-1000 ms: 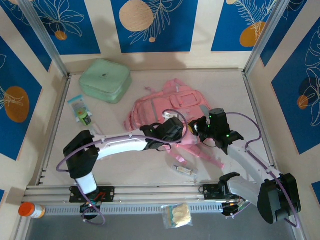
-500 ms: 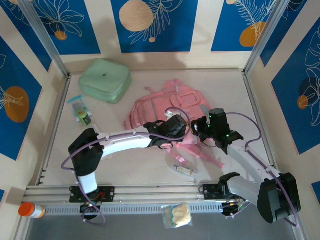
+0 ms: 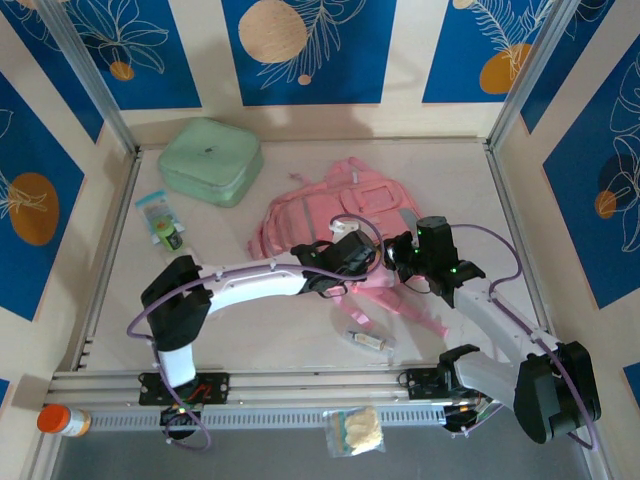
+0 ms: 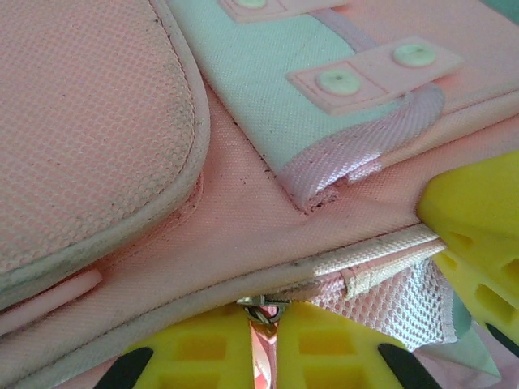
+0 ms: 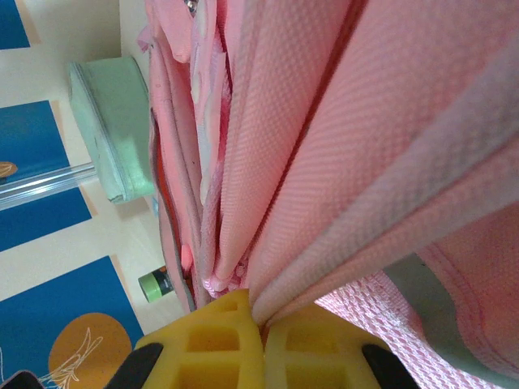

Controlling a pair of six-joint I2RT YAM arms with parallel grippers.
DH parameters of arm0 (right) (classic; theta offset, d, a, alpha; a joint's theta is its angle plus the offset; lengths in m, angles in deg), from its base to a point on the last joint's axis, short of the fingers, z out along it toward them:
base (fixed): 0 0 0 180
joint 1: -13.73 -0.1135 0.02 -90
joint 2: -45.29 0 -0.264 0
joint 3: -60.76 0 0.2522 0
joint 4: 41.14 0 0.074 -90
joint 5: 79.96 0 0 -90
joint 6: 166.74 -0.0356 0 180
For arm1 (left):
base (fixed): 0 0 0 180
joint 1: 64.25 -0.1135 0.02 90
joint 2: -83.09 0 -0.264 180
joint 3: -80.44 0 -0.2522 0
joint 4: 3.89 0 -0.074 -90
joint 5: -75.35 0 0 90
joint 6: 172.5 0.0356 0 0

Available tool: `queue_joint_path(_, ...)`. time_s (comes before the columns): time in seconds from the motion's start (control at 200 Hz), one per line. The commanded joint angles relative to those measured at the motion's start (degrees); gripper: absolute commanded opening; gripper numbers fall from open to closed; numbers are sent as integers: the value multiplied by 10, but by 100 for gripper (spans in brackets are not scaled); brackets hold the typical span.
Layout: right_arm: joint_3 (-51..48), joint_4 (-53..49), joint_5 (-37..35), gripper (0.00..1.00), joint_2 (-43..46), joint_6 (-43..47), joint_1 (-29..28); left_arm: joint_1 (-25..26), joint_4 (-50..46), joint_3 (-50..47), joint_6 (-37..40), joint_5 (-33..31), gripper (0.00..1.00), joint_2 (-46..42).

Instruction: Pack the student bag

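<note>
Bag: pink, lying flat just right of centre in the top view; thin straps trail toward the lower right.
Panel: grey-white, on the bag, top centre of the left wrist view; 2 pink tabs with round snaps cross it.
Zip pull: small metal piece at the bag's piped edge, bottom centre of the left wrist view.
Left gripper: closing on the zip pull, with its 2 yellow fingers still a little apart.
Right gripper: clenched on a fold of the bag's pink fabric, bottom centre of the right wrist view.
Both grippers: in the top view they meet at the bag's lower right edge, close beside each other.
Case: mint green, upper left of the top view, apart from the bag.
Packet: clear with something green inside, at the left, just below the case.
Tube: small, on the table, below the bag.
Bottle: orange cap, lower left corner, outside the rail.
Pouch: clear with pale contents, bottom centre.
</note>
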Motion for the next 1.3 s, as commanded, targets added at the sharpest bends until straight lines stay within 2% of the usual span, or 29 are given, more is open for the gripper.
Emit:
queue_joint_path(0.0,11,4,30,0,6,20,6,-17,39,-12,9,-31,9,-46)
queue_joint_path(0.075,11,4,37,0,5,23,13,-21,18,-22,2,-26,7,-64)
queue_joint_path(0.345,30,-10,61,0,-4,57,40,-53,1,-104,10,58,0,-109)
queue_joint_path(0.43,37,-13,75,0,-9,63,47,-63,-15,-121,27,70,0,-111)
queue_joint_path(0.51,40,-10,81,0,-12,62,45,-68,-39,-128,31,56,0,-108)
queue_joint_path(0.58,41,-10,80,0,-13,61,42,-74,-15,-139,41,75,0,-105)
queue_joint_path(0.685,41,-8,74,0,-13,57,37,-75,34,-148,42,95,10,-95)
queue_joint_path(0.73,40,-6,75,0,-14,56,36,-75,46,-144,43,100,19,-88)
queue_joint_path(0.895,44,-11,74,0,-13,55,31,-76,69,-128,44,104,21,-57)
queue_joint_path(1.101,45,-14,72,0,-14,58,30,-75,93,-138,36,102,21,-55)
queue_joint_path(1.291,49,-21,69,0,-18,72,34,-75,61,-147,40,68,9,-76)
